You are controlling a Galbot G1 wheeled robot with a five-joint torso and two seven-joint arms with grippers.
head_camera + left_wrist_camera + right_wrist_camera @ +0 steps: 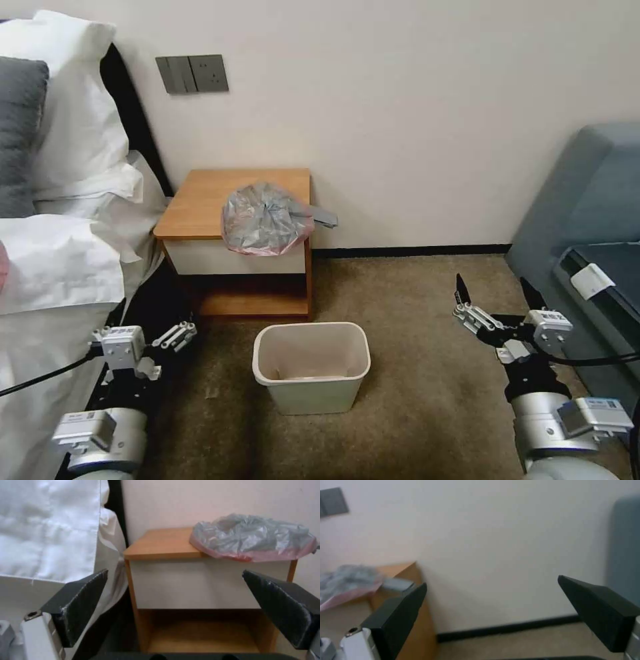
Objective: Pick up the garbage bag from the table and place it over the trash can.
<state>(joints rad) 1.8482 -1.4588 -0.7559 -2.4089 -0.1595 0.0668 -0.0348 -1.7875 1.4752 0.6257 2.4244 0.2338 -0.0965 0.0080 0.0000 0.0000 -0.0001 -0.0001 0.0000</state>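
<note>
- You see the left gripper (175, 333) at lower left, nearest the camera, beside the bed (53, 267), fingers spread, holding nothing.
- The right gripper (497, 293) sits at lower right, fingers apart, holding nothing.
- The table (200, 200) stands at centre frame.
- The trash can (311, 367) stands on carpet below it.
- The garbage bag (265, 219) lies crumpled on the table's front right corner, overhanging the edge.

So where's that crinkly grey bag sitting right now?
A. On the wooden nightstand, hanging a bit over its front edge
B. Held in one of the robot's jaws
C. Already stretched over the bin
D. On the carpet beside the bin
A: the garbage bag lies bunched on the table, its pink rim drooping over the front edge, while the trash can stands unlined on the carpet and both grippers, left and right, hold nothing.
</note>
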